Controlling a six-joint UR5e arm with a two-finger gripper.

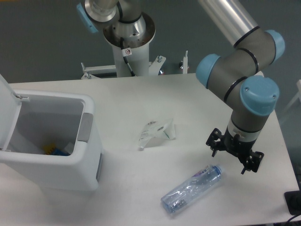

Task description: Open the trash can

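Note:
The trash can (70,176) is a big white bin at the left of the table. Its lid (6,110) stands tipped up on the far left, so the inside shows, with something blue and yellow (55,150) at the bottom. A grey push-button (85,127) sits on its right rim. My gripper (233,157) hangs open at the right side of the table, far from the bin, with nothing between its fingers. It is just above and to the right of a bottle's cap end.
A crushed clear plastic bottle (190,188) lies near the front edge. A crumpled clear wrapper (156,133) lies mid-table. The arm's base column (128,44) stands at the back. A dark object (294,202) shows at the right frame edge.

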